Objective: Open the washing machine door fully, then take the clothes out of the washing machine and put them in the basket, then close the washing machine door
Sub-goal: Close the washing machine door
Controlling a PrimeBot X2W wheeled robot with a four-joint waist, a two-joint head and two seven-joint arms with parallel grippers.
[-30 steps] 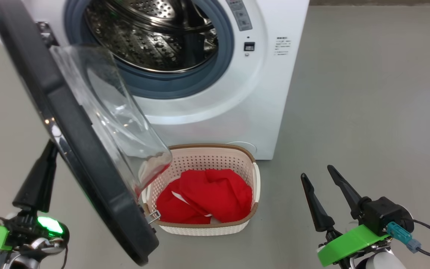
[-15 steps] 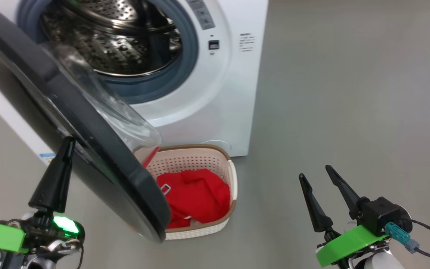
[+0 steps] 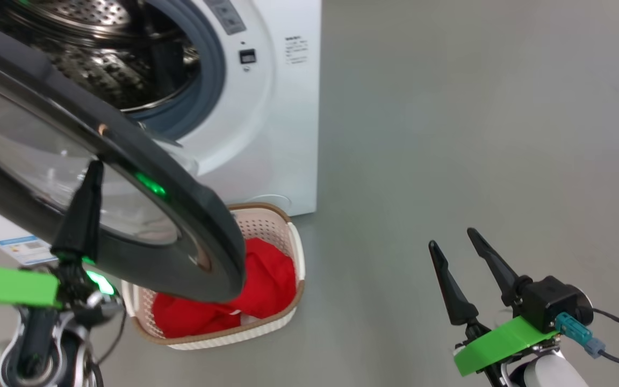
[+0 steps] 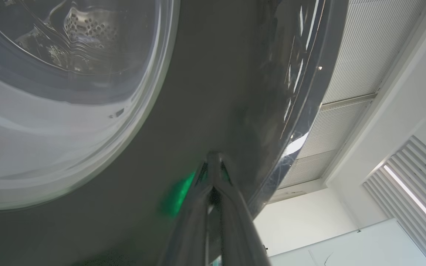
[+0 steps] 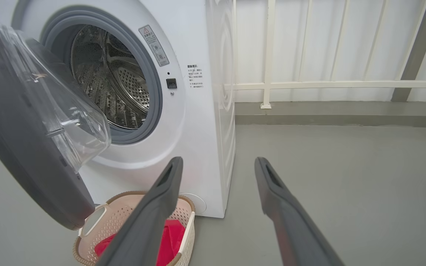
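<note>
While my left tool [image 3: 93, 171] has its two dark fingers pressed together with nothing between them, its tip sits against the outer face of the washing machine door [image 3: 180, 215], on the wide glossy black rim just beside the clear glass window. In the left wrist view the closed tool [image 4: 213, 158] meets that rim [image 4: 198, 92] near its lower edge, a green glow reflected in the gloss next to it. My right tool [image 3: 452, 239] hangs well apart from all this at my lower right, its fingers spread wide and holding nothing, above bare grey floor [image 3: 449, 134]. Seen to the left of those spread fingers [image 5: 218, 162], the door [image 5: 20, 155] stands swung partway out from the white washing machine [image 5: 198, 147], its bulging glass bowl facing the opening. Behind the door, the grey rubber ring [image 3: 210, 80] and the perforated steel drum [image 3: 100, 64] are exposed. On the floor just in front of the machine's lower corner sits the cream perforated basket [image 3: 289, 236] with its brown rim, partly hidden under the door's edge, and the red clothes [image 3: 266, 279] lie bunched inside it.
</note>
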